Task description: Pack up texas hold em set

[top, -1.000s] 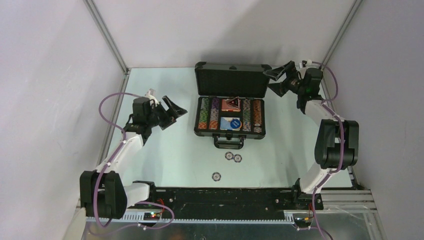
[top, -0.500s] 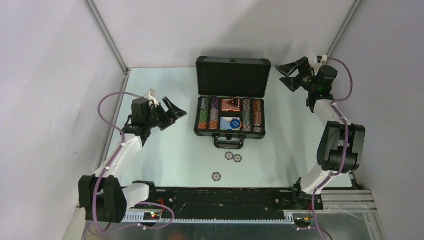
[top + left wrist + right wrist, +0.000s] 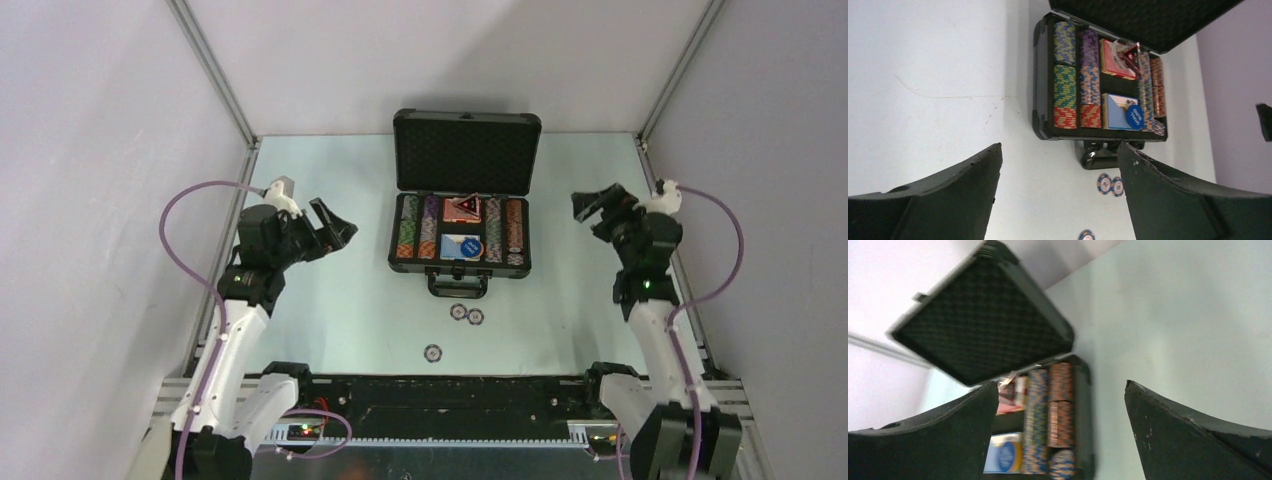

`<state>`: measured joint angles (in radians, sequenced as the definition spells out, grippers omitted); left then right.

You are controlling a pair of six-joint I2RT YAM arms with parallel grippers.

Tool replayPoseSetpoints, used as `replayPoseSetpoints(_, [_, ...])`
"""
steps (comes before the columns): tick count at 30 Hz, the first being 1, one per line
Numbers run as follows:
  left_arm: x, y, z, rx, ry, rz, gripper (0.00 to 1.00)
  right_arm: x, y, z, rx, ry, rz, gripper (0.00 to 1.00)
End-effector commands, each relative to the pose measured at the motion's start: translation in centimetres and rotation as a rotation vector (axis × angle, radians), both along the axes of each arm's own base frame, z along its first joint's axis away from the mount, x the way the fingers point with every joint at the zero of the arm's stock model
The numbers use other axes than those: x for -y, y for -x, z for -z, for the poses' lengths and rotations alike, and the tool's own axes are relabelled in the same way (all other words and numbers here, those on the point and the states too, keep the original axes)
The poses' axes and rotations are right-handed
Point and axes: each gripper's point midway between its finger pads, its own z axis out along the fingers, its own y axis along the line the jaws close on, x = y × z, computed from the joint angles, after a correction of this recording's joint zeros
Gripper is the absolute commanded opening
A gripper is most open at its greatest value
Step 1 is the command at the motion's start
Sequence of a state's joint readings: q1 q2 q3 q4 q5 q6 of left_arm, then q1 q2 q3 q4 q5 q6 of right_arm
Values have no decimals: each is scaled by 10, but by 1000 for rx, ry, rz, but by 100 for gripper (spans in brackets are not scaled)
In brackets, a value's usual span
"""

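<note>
Three stray chips (image 3: 458, 312) lower centre on tabletop (image 3: 340, 300); case (image 3: 466, 155) open to take them. Left tool (image 3: 335, 226), right tool (image 3: 598, 205) flank it, jaws apart, empty.

Looks past the wide-parted tool (image 3: 1060, 386) at an open black briefcase (image 3: 1084, 405) at ten o'clock, foam-lined lid (image 3: 978, 315) raised; finds rows of chips (image 3: 1060, 412) inside toward six o'clock; meets pale counter (image 3: 1173, 305) at two o'clock.
</note>
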<state>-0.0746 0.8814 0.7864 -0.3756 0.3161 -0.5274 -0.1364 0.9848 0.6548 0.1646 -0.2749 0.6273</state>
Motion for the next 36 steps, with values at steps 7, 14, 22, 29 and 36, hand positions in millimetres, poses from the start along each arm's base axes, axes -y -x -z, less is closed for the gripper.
replayPoseSetpoints(7, [-27,13,0,55,-146,-80,90,74,41,100,53,481,326,99])
replayPoseSetpoints(14, [-32,18,-4,81,-147,-111,90,61,22,110,141,518,268,99])
replayPoseSetpoints(22, [-33,19,-6,92,-143,-125,89,54,3,136,48,572,226,99])
replayPoseSetpoints(29, [-34,19,-7,96,-150,-134,89,47,-7,133,37,612,202,99])
replayPoseSetpoints(36, [-36,18,-4,87,-157,-139,89,46,-7,134,33,613,198,100])
